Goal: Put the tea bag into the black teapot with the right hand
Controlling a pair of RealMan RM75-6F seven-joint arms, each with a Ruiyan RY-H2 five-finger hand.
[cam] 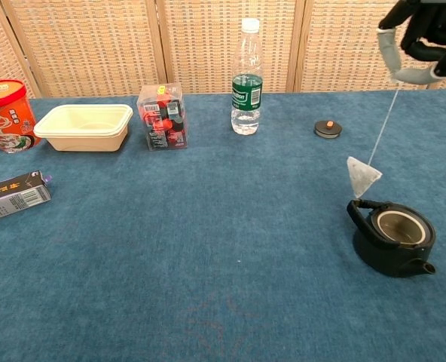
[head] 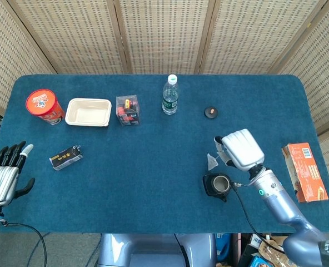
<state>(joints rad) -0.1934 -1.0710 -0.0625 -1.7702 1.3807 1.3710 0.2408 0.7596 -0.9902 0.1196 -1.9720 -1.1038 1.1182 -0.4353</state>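
Observation:
The black teapot (head: 217,184) (cam: 393,238) stands lidless on the blue cloth near the front right. My right hand (head: 241,149) (cam: 426,36) hovers above it and pinches the string of the tea bag. The white tea bag (head: 212,161) (cam: 362,177) dangles on that string just above the pot's handle, left of the opening and clear of the table. My left hand (head: 4,175) is at the front left edge with its fingers apart and nothing in it.
The teapot's lid (head: 211,112) (cam: 328,129) lies behind the pot. A water bottle (head: 170,95), a clear box of red items (head: 128,110), a cream tray (head: 88,112) and a red cup (head: 44,105) line the back. A dark packet (head: 66,158) lies at left, an orange box (head: 305,171) at right.

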